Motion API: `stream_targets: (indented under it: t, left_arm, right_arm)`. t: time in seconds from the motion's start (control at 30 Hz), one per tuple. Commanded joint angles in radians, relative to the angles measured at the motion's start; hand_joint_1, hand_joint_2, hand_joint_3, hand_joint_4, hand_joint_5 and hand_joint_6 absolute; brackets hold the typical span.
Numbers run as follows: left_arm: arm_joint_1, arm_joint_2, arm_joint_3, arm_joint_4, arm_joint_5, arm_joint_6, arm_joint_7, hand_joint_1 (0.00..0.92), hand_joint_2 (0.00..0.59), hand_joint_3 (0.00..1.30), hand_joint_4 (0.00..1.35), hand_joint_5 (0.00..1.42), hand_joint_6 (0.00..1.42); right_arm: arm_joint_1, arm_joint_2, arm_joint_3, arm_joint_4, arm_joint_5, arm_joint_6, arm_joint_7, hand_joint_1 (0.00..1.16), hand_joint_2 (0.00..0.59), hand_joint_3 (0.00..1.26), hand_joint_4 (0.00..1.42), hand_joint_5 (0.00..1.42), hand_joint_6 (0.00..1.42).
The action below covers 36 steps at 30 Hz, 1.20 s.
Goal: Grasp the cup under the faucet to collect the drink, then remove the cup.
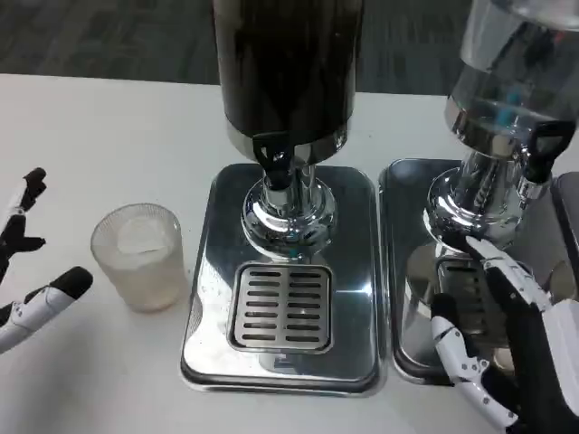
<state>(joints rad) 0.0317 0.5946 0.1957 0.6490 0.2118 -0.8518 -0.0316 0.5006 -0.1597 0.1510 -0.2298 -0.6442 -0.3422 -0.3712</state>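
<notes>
One cup (138, 256), frosted and translucent, stands upright on the white table (81, 136), just beside the left edge of the dark dispenser's steel base (210, 298) and not yet under its faucet (274, 163). Nothing can be made out inside it. The left hand (32, 271) sits near the table's left edge, close to the cup but apart from it, its black-tipped fingers (72, 282) spread and holding nothing. The step in hand looks to be the first grasp, so the hand should come in from the left and wrap the cup's wall around mid-height, thumb and fingers on opposite sides; a thin plastic wall may flex, so gentle pressure seems wise. Once held, the cup needs lifting a little to clear the rim of the base, then setting down on the slotted drip grate (281, 306) straight below the faucet, kept upright throughout. The black lever on the faucet probably wants the other hand. The right hand (493, 334) rests over the base of the second, clear dispenser (507, 99) near the table's right edge, fingers apart, grasping nothing; it would have to cross leftward without knocking that dispenser's own tap (541, 149).
</notes>
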Motion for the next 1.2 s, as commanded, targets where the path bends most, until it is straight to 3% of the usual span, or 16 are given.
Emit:
stream_targets:
  t: [0.03,0.57,1.2]
  left_arm:
    - [-0.037,0.025,-0.027,0.052,0.020,-0.025,0.000,0.080,0.016,0.00,0.00,0.05,0.27]
    - [-0.147,0.056,-0.089,0.168,0.081,-0.029,0.040,0.135,0.015,0.00,0.00,0.06,0.28]
    - [-0.230,0.064,-0.177,0.368,0.151,-0.111,0.140,0.143,0.002,0.00,0.00,0.08,0.29]
  right_arm:
    - [0.006,0.012,0.011,-0.008,-0.005,0.005,-0.002,0.34,0.422,0.24,0.17,0.15,0.13]
    - [-0.038,0.015,0.042,-0.014,-0.024,0.011,0.023,0.34,0.422,0.25,0.19,0.19,0.13]
    - [-0.031,0.020,0.057,-0.012,-0.022,0.010,0.022,0.34,0.422,0.26,0.21,0.19,0.13]
